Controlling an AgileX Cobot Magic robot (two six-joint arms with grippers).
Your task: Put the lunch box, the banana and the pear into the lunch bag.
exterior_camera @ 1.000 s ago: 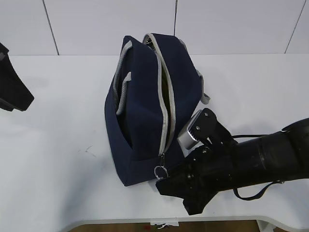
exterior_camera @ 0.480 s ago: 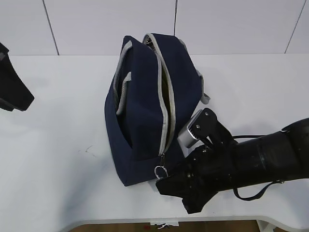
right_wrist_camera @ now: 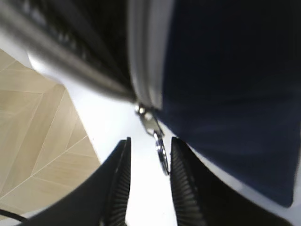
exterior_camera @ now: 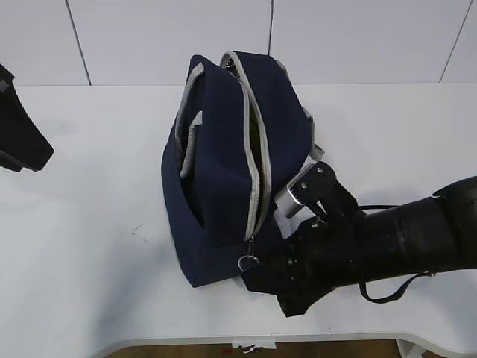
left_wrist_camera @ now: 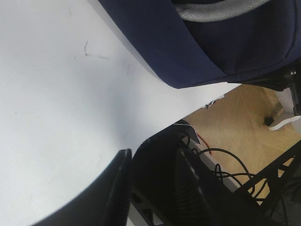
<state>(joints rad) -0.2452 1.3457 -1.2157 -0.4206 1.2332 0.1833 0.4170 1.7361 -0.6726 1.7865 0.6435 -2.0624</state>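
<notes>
One small metal ring pull (right_wrist_camera: 162, 158) decides the coming move: in the right wrist view it hangs from the zipper slider at the lower end of the grey zipper (exterior_camera: 256, 186), dangling between the two ribbed fingers of the right gripper (right_wrist_camera: 149, 181), whose jaws stand apart with the ring in the gap and not yet pinched. The ring lies straight ahead of that gripper, its flat loop roughly in line with the fingers. The zipper's long axis runs up and away from the ring along the top of the lunch bag (exterior_camera: 216, 209), which sits near the middle of the white table (exterior_camera: 89, 186) with its near end toward the table's front edge; the zipper looks partly open, a dark slit showing along it. No lunch box, banana or pear shows in any view, so they are probably already inside, and zipping shut seems the step in hand. The right gripper is far nearer; the left gripper (left_wrist_camera: 150, 188) hovers well off to the left over bare table by its edge, jaws slightly parted and holding nothing.
</notes>
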